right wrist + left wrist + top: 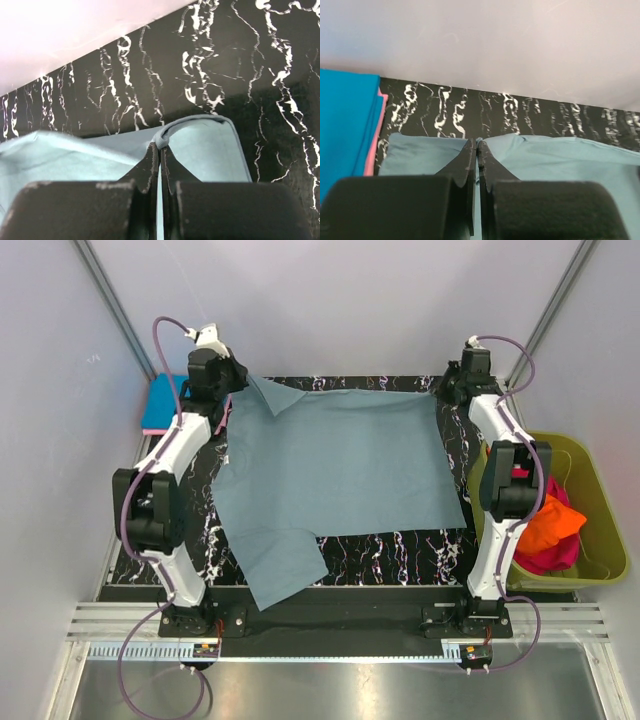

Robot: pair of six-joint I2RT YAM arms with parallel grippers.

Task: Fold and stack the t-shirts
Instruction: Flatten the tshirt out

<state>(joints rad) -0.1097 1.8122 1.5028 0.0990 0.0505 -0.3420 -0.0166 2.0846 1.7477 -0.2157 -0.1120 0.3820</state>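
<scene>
On the bench (400,550): the grey-blue t-shirt (340,470) lies spread flat and sideways, with sleeves toward the left edge and hem toward the right edge. One sleeve reaches the near edge.
Left gripper (477,145): closed tight on the shirt's far edge, by the far sleeve, near the far left corner of the bench.
Right gripper (159,147): closed tight on the far hem corner, near the far right corner. The hem curls up into a small loop above the jaws.
Far left corner: a folded bright blue shirt (160,405) rests on a pink one; only the pink edge shows.
Beside the right edge: the olive-green tub (600,510) holds an orange shirt (555,525) and a magenta shirt (545,555), both crumpled.
Handling: the cloth looks light, soft and limp. I expect it to sag between the two holds and to slide easily on the smooth bench.
Where to hold: the seamed edges seem best, because the hem is thicker there. Two corners of the same edge, kept stretched, should carry the fold straight.
Risk: such a thin pinch may slip if the pull is uneven.
</scene>
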